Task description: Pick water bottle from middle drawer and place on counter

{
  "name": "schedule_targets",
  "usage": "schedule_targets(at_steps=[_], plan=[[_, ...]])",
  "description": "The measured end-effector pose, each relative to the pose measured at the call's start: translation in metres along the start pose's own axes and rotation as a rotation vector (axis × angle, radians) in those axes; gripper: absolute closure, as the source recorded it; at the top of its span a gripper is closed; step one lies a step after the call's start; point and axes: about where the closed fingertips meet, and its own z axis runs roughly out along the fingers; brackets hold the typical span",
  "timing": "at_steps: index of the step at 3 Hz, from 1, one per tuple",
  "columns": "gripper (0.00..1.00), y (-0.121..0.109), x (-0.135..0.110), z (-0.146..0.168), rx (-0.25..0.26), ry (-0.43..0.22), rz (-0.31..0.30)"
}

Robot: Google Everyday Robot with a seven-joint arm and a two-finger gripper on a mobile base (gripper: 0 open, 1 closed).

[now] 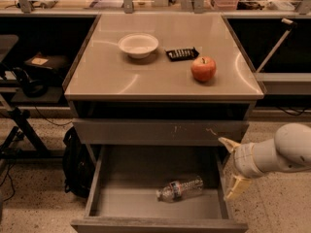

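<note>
One water bottle point(180, 189), bowl point(138, 45), apple point(203, 69) (gripper point(228, 169) beside drawer point(127, 199)).
</note>
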Motion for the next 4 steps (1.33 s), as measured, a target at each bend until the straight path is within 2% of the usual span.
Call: schedule_targets(at_steps=[1, 2, 3, 4], plan=[[0.00, 0.021, 0.007, 0.076, -0.062, -0.122, 0.013], [0.00, 0.033, 0.007, 0.151, -0.100, -0.229, 0.054], [0.00, 0.054, 0.013, 0.176, -0.141, -0.257, 0.090], [0.00, 0.054, 0.013, 0.178, -0.139, -0.249, 0.089]])
